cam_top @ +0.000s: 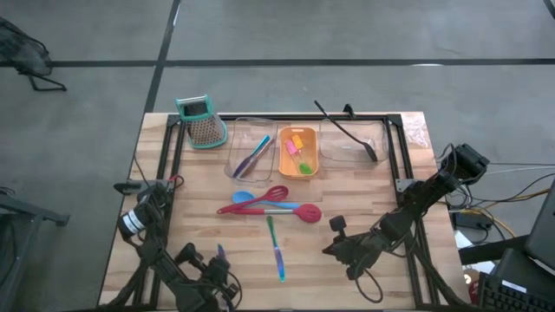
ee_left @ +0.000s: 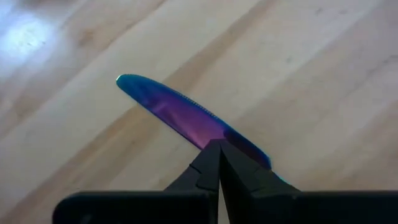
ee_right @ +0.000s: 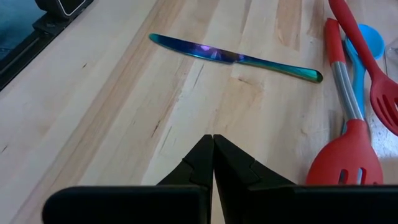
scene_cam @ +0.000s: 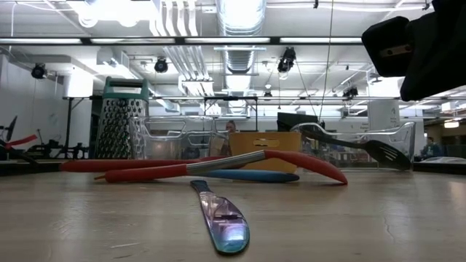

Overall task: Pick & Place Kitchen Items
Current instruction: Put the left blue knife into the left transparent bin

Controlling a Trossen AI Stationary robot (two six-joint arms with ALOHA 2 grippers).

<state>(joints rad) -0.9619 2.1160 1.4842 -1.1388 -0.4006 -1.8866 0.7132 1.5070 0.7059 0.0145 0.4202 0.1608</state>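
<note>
The iridescent blue-purple-green metal knife (cam_top: 276,247) is lying flat on the bare wooden table (cam_top: 364,186), pretty much alone in the near-centre of the top, just in front of the pile of a red slotted spatula (cam_top: 295,211), a red spoon-shaped scraper (cam_top: 260,198) and a light blue spoon (cam_top: 244,198). Its long axis runs front to back, green handle end pointing at the spatula pile and the blue-purple blade tip toward the table's front edge. That matters for the grab, I'd say: jaws would want to close across the thin width, so crosswise to that line. The left gripper (cam_top: 218,260) sits low near the front edge, just to the left of the blade end, fingers pinched together on another thin iridescent blade; its wrist cam is staring right at that blade past the closed tips. The right gripper (cam_top: 334,243) is over on the other side of the knife, a bit closer, also closed but empty, with the whole knife lying broadside in its view. So the right one looks like the nearer arm to me, and either would have to open up first. Further back, a clear plastic tray (cam_top: 250,147) already has some thin blue and purple sticks (cam_top: 254,157) in it, the orange rectangular tray (cam_top: 297,152) has small pink, orange and green pieces (cam_top: 297,149), and another clear tray (cam_top: 351,143) holds the long black spoon (cam_top: 347,134). A teal-topped metal grater (cam_top: 201,121) stands at the back left.
</note>
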